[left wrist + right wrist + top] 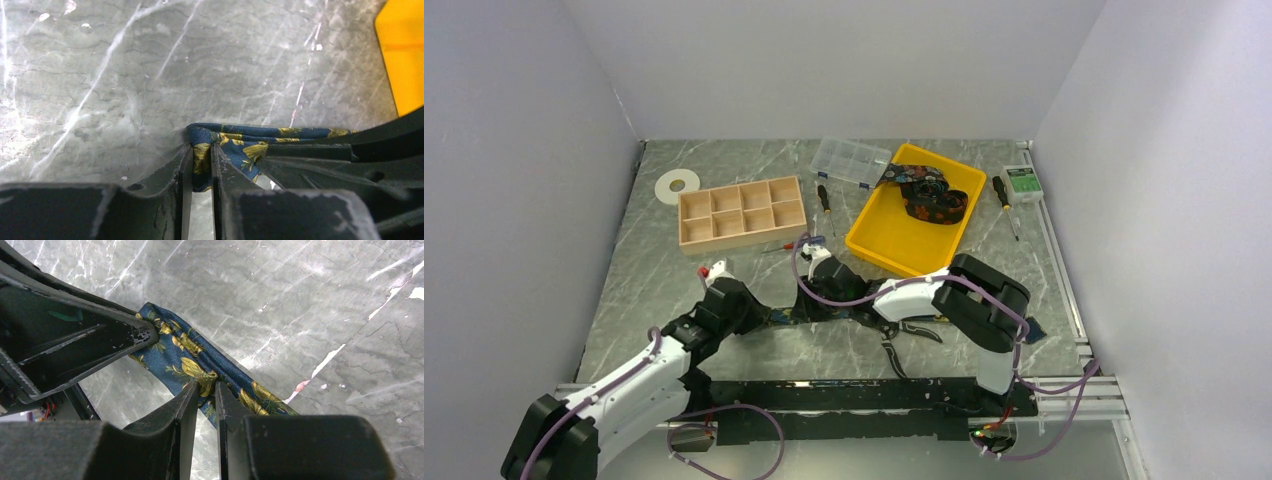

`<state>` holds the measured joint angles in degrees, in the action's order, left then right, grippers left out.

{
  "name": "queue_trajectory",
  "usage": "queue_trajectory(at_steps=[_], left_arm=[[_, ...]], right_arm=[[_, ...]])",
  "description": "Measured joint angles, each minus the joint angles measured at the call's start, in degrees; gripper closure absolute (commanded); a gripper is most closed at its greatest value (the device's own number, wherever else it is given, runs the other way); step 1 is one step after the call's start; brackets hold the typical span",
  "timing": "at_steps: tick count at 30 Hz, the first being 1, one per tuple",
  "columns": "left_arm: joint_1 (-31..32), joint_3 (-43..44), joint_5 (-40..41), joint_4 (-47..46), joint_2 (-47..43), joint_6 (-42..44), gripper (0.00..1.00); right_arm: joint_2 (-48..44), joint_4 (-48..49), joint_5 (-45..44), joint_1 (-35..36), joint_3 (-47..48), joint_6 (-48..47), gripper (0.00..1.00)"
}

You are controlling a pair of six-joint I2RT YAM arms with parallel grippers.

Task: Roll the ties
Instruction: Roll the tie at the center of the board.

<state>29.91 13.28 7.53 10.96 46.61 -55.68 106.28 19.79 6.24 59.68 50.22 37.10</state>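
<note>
Where the left end effector (201, 150) sits low on the gray worktop (654, 270), its two fingers are close together and pinch a folded end of a tie (250, 142). The tie is dark blue with yellow leaves. The fold stands up between the fingers. From there the tie runs away to the right of this end effector, flat on the worktop.

From above, the long side of the tie goes left to right, between the two end effectors. It lies near the front edge of the worktop.

The right end effector (205, 387) is just to the right of the left one. Its fingers are narrow too, and they squeeze the same tie between them. In the right wrist view the tie slants from the upper left down to the lower right. One black finger of the left end effector touches the tie just up and left of this grip.

Close behind the right end effector is a yellow tray (874, 245). Other ties (929, 195) lie in it in a loose dark heap.
</note>
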Motion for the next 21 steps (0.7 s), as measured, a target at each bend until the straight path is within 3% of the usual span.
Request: queue_trajectory(at_steps=[9,21], left_arm=[[-0.1,0.0,-2.5,0.7,-2.5,3.0,0.96],[0.1,5.5,-1.7,5.0,-0.6,7.3,0.97]], right_arm=[[0.3,-0.1,0.3,0.0,0.3,0.2,0.78],[6.2,-0.8,3.1,-0.2,7.7,1.1,0.84]])
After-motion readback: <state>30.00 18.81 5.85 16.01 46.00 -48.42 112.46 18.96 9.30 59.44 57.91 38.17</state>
